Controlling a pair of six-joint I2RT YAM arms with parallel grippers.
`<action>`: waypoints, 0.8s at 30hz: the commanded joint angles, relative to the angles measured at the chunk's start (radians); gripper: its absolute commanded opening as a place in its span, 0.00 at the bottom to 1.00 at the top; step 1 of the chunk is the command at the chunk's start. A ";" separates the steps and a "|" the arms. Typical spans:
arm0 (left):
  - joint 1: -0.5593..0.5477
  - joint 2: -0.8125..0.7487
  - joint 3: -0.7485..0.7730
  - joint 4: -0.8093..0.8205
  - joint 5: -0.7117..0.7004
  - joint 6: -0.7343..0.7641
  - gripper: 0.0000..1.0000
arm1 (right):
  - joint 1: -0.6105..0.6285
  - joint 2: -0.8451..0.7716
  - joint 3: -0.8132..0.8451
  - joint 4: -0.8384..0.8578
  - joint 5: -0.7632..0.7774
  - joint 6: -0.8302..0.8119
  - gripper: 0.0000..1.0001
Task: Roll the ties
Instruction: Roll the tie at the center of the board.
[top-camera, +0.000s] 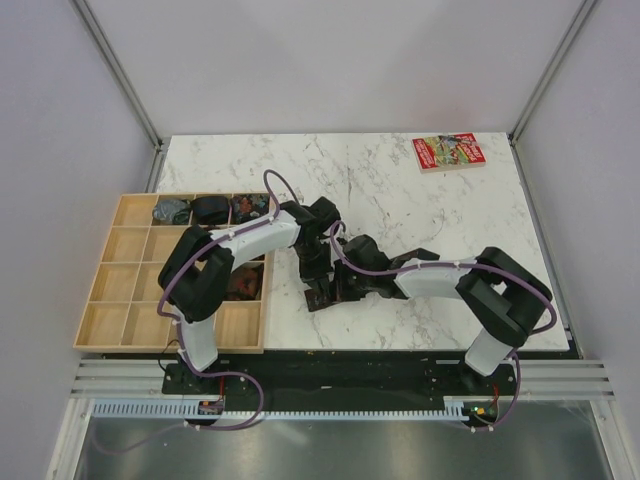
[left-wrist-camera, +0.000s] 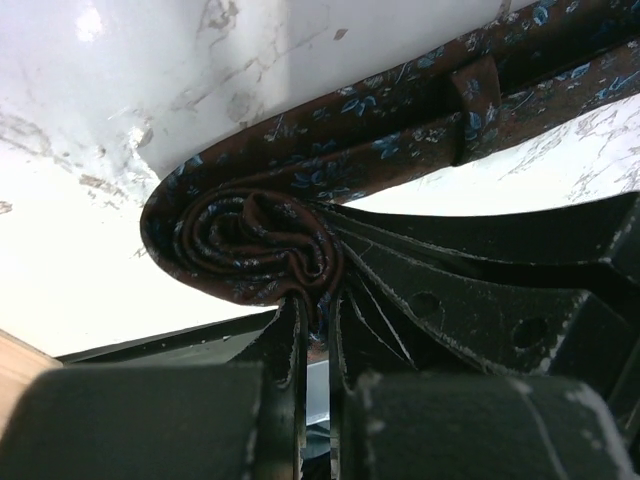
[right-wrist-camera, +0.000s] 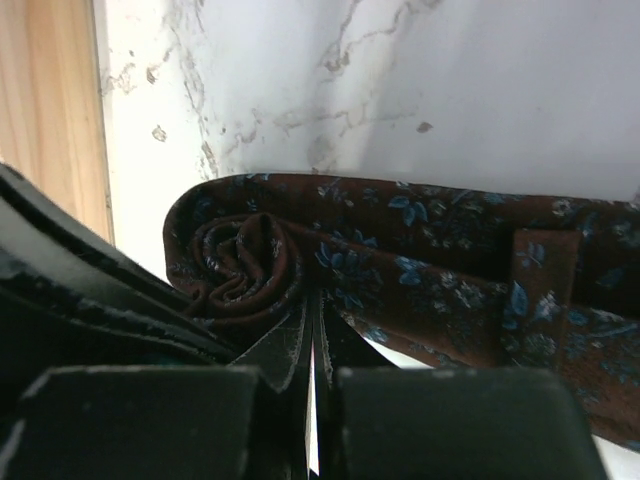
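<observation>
Marble-white desk (top-camera: 400, 200) carries a wooden tray (top-camera: 110, 300) of square compartments at its left side. Near the desk's front middle lies the tie (left-wrist-camera: 250, 245), dark brown with small blue flowers, one end wound into a tight spiral and the rest running off flat across the desk. The left pincer (left-wrist-camera: 315, 330) is almost closed, nipping the spiral's lower edge. The right pincer (right-wrist-camera: 312, 340) is likewise pressed nearly together on that roll. Three rolled ties (top-camera: 210, 208) lie in the tray's far row. A red booklet (top-camera: 448, 152) lies at the far right.
</observation>
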 joint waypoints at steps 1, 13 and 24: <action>-0.007 0.052 0.038 0.093 0.023 0.036 0.02 | 0.009 -0.080 0.026 -0.025 -0.030 -0.040 0.03; -0.005 0.093 0.093 0.092 0.027 0.047 0.09 | 0.004 -0.384 -0.039 -0.291 0.078 -0.119 0.16; -0.001 0.061 0.135 0.092 0.027 0.054 0.56 | 0.004 -0.453 -0.001 -0.318 0.058 -0.097 0.16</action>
